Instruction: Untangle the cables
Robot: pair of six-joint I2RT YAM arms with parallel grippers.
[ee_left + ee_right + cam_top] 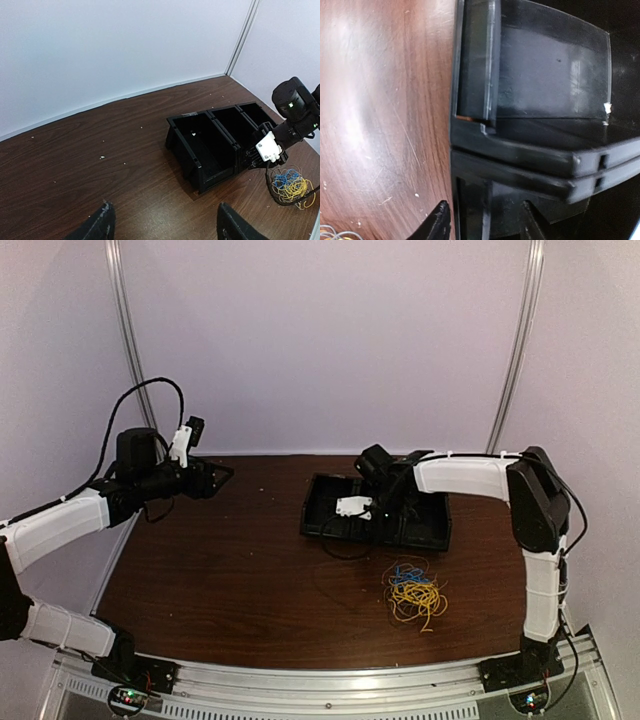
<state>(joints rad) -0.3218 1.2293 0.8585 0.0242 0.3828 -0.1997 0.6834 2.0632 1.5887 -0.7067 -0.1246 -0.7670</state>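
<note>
Right hand (485,227) over black bins (520,157), cables (413,590) nearby, apart

Both arms reaching out, jaws parted
The white-shelled left arm (60,525) holds its black two-finger left gripper (165,227) raised, fingers spread wide. The white-shelled right arm (465,478) bends inward, its black two-finger right gripper (484,212) angled downward, fingers apart.

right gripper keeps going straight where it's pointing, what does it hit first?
The black bin. The right gripper points at its front edge and divider walls, close ahead, though exact depth is unclear from the wrist view.
</note>
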